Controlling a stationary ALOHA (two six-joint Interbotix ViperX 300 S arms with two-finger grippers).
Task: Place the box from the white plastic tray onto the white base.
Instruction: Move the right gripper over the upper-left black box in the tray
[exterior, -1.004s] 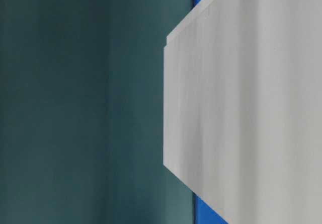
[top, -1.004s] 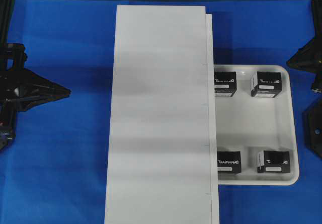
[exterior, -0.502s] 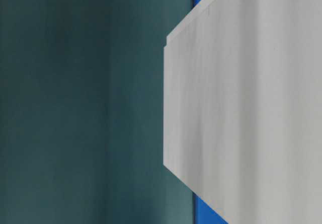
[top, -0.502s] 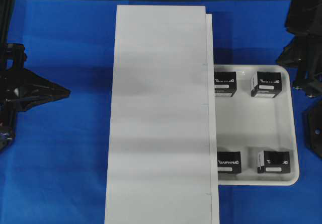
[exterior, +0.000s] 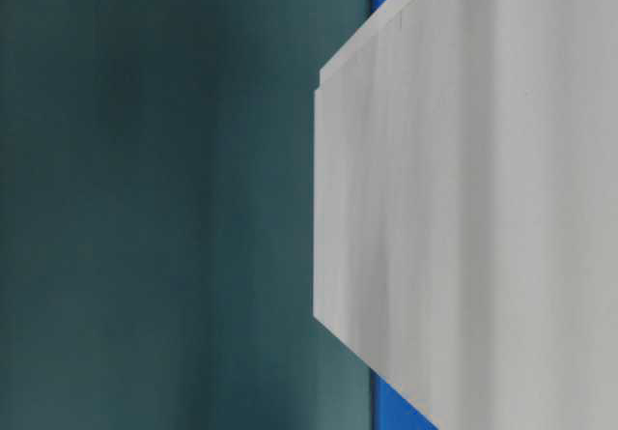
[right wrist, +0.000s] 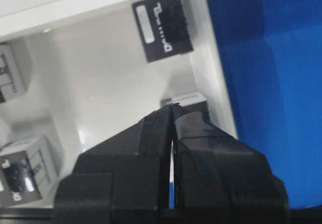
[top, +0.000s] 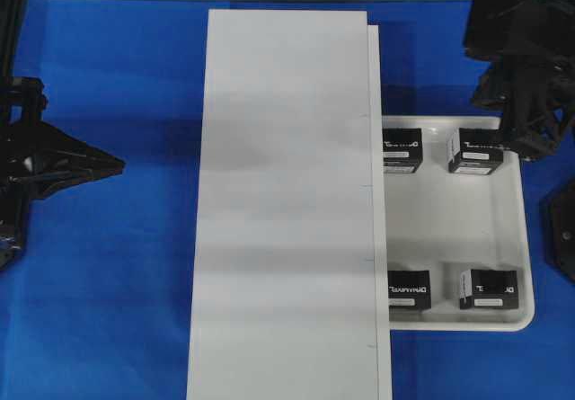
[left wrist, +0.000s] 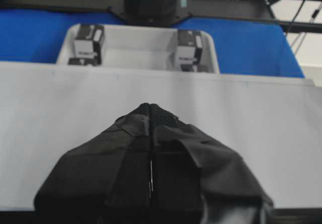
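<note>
The white base (top: 287, 202) is a long flat board lying down the middle; it fills the right of the table-level view (exterior: 483, 208). The white plastic tray (top: 449, 229) lies to its right, partly under the board's edge. It holds black boxes at its corners: (top: 402, 150), (top: 476, 150), (top: 409, 289). My right gripper (top: 514, 145) is shut and empty, hovering by the far right box. In the right wrist view its tips (right wrist: 173, 108) are just over that box (right wrist: 190, 99). My left gripper (top: 117, 162) is shut and empty, left of the board, pointing at it (left wrist: 151, 107).
Blue table cloth (top: 108, 310) surrounds the board and tray. The tray's rim (right wrist: 216, 83) runs beside my right gripper, with blue table beyond it. Another box (right wrist: 163, 25) lies near the board's edge. Black arm bases stand at the far left and right edges.
My right arm has come in from the upper right and moved left and down to the tray's far right box. The left arm, the boxes and the board have not moved.
</note>
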